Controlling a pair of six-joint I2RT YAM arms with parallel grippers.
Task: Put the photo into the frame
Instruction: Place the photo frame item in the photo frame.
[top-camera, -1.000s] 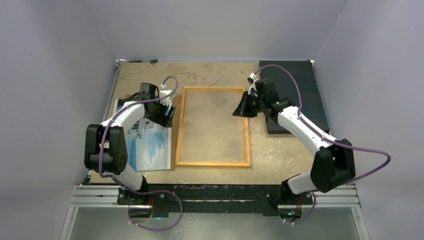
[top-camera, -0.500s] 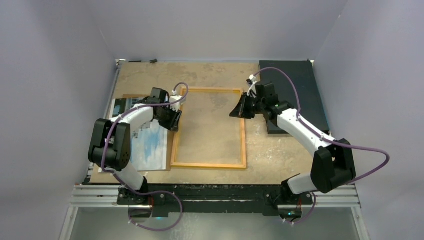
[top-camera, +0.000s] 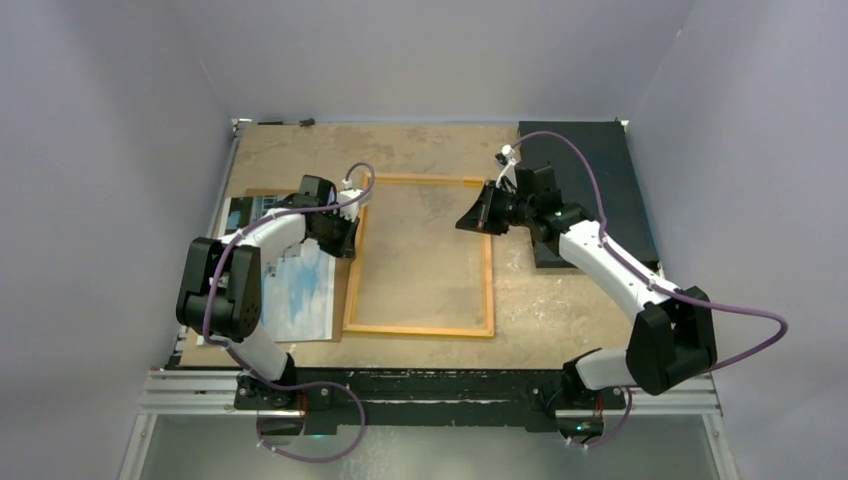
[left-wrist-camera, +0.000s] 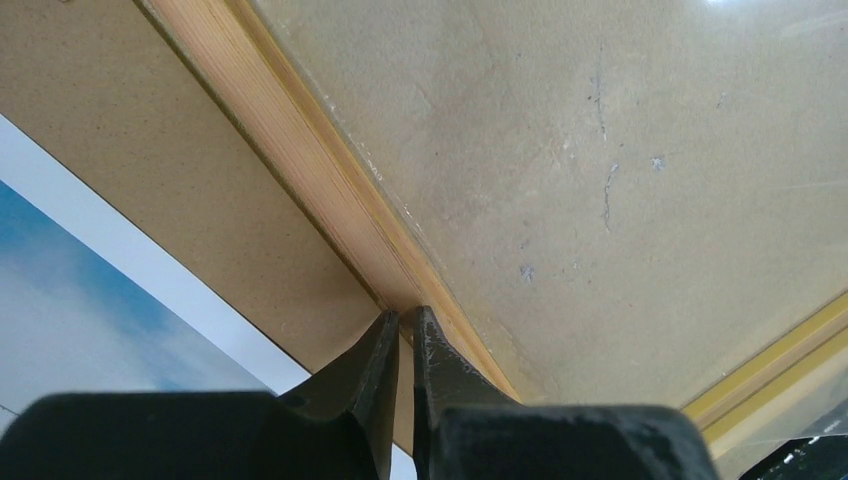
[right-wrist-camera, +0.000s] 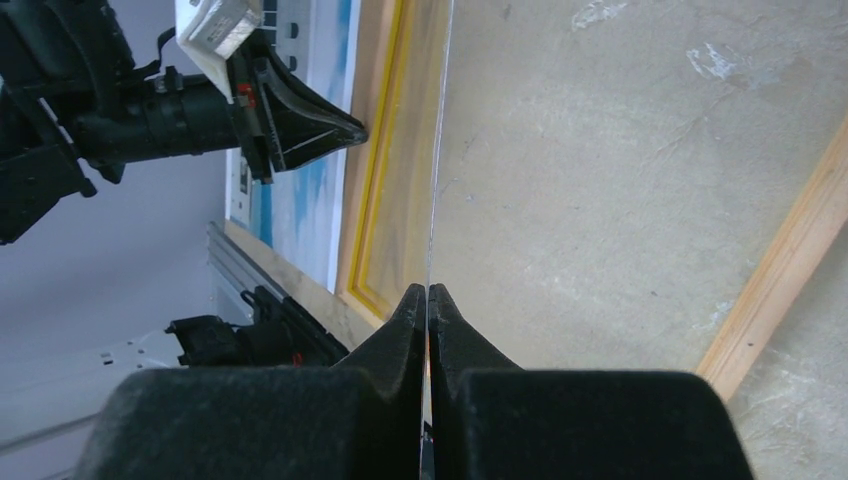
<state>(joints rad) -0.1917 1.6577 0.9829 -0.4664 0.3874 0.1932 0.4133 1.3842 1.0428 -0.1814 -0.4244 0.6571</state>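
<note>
The frame (top-camera: 420, 330) lies at the centre of the table (top-camera: 430, 150). The photo (top-camera: 300, 295) lies print-up beside the frame's left rail. The left gripper (left-wrist-camera: 402, 320) is closed to a slit, pinching the left rail. The right gripper (right-wrist-camera: 428, 292) is fully closed on the thin edge of a clear sheet above the frame.

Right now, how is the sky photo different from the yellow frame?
The photo is a full blue-and-white picture; the frame is just a thin yellow border you can see through. The photo lies free beside the frame, while the left hand pinches a side of the frame. Both are rectangles.
</note>
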